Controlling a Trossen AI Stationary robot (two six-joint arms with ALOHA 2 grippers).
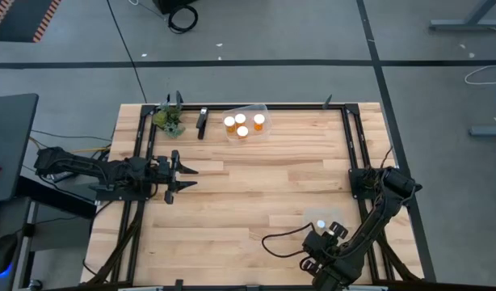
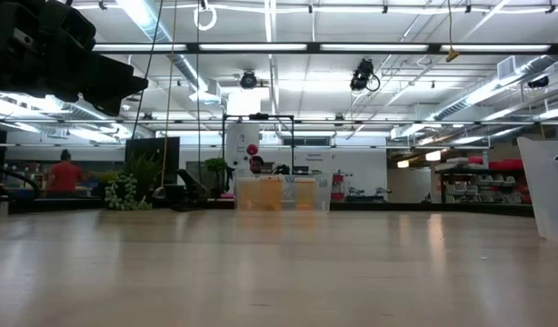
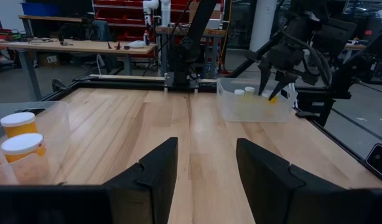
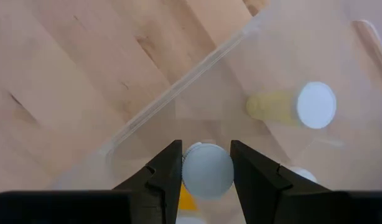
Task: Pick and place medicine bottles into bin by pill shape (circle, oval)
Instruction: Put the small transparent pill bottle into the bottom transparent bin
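My right gripper (image 4: 205,150) is at the near right of the table (image 1: 329,233), over a clear bin (image 4: 178,93). It is shut on a small bottle with a white cap (image 4: 207,169). A pale bottle with a white cap (image 4: 315,104) stands in that bin, and part of another cap (image 4: 300,176) shows beside my finger. Four orange bottles (image 1: 245,124) stand in a clear bin at the far edge. My left gripper (image 1: 183,174) is open and empty over the left part of the table; it also shows in its wrist view (image 3: 206,158). My right gripper pinches the small bottle between its two fingers, on opposite sides just below the white cap (image 4: 185,171). The fingers come from above and point down. The bottle stays upright, its yellow body (image 3: 274,97) hanging below the fingers at the bin's opening.
A small green plant (image 1: 169,120) and a dark object (image 1: 202,121) stand at the far left edge. Black frame rails (image 1: 139,145) run along the table's left, far and right sides. A cable (image 1: 280,238) lies on the table near my right arm. Bare wood lies between the two bins.
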